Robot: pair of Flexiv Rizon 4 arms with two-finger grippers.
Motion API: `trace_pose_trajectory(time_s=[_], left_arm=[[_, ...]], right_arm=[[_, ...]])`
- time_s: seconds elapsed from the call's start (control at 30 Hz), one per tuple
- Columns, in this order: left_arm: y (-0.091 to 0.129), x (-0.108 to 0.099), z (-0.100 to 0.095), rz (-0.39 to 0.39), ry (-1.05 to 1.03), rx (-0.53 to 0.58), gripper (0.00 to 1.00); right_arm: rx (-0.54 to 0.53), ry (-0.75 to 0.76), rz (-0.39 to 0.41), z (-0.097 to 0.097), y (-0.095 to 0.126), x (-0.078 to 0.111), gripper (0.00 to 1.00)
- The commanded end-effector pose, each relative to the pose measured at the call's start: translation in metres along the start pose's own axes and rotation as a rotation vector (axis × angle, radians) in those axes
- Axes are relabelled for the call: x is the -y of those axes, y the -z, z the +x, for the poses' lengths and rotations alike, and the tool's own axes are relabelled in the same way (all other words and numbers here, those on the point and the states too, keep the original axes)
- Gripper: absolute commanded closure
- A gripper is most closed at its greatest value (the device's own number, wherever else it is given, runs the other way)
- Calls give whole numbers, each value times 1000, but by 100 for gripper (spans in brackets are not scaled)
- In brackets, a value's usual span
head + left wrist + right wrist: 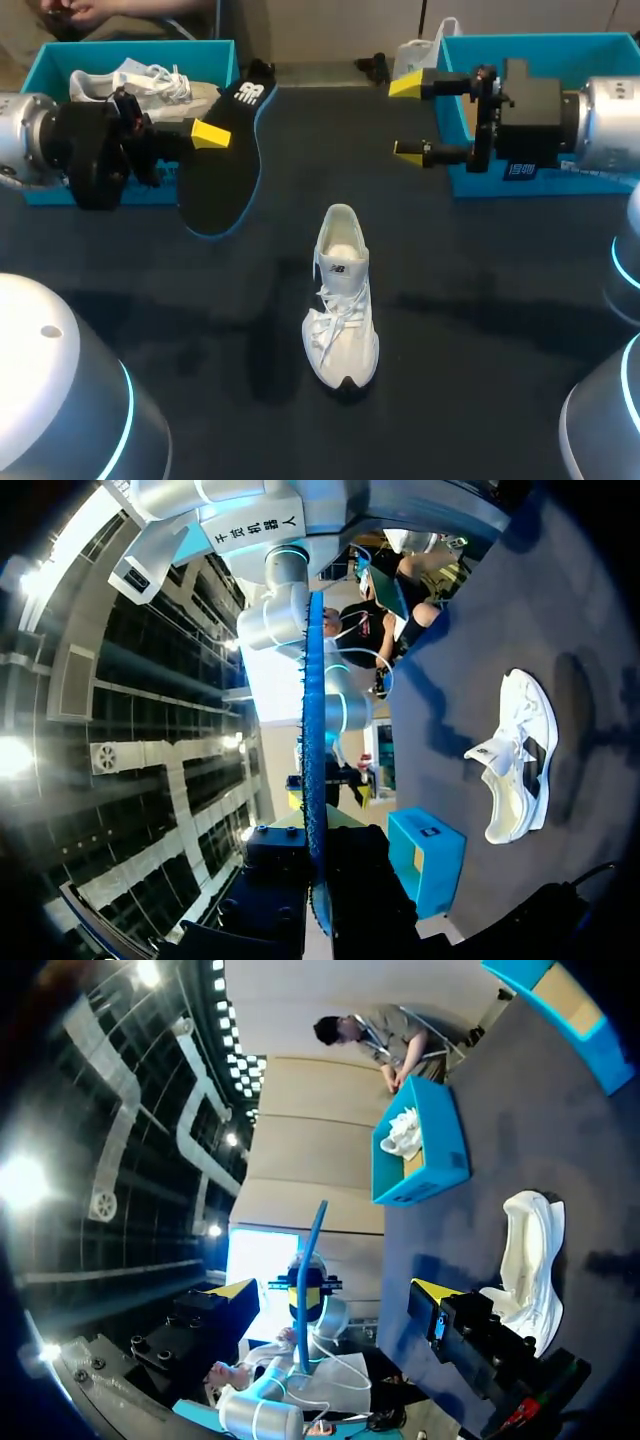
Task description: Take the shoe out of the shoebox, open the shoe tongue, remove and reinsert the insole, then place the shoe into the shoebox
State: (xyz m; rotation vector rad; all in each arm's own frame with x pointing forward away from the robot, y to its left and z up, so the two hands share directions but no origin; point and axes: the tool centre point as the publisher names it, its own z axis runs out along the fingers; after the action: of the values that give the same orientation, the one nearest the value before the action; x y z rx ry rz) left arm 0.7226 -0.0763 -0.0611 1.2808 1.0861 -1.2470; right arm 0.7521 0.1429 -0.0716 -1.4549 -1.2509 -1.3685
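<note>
A white shoe [342, 300] stands upright in the middle of the dark table, toe towards the front edge; it also shows in the wrist views as the shoe [515, 755] and the shoe [530, 1260]. My left gripper [205, 135] is shut on the black, blue-edged insole [218, 175] and holds it in the air left of the shoe. From the left wrist the insole [312, 730] appears edge-on between the fingers. My right gripper [408, 118] hangs open and empty at the back right, in front of a blue shoebox [540, 42]. Its fingertips [232, 1292] stand wide apart.
A second blue shoebox [150, 50] at the back left holds another white shoe [140, 82]. The same box [425, 1175] shows in the right wrist view. Rounded white arm housings [60, 400] fill the front corners.
</note>
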Motion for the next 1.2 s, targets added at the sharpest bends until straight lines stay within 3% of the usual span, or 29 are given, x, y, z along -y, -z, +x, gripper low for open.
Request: trace_pose_trajectory(time_s=[0.03,0.17,0.5,0.63,0.7,0.97,1.2], left_arm=[[0,-1,0,1,-1,-2,100],[0,-1,0,1,-1,-2,100],[2,7,-8,-40,500,-104,100],[2,8,-2,-69,731,-157,100],[3,8,0,-79,756,-148,100],[2,10,6,-89,1220,-97,100],[0,7,-3,-101,1662,-16,100]], right_arm=[[3,-1,-2,0,1,2,0],[3,-1,-2,0,1,2,0],[3,-1,-2,0,1,2,0],[3,-1,-2,0,1,2,0],[3,-1,-2,0,1,2,0],[3,-1,-2,0,1,2,0],[3,-1,-2,0,1,2,0]])
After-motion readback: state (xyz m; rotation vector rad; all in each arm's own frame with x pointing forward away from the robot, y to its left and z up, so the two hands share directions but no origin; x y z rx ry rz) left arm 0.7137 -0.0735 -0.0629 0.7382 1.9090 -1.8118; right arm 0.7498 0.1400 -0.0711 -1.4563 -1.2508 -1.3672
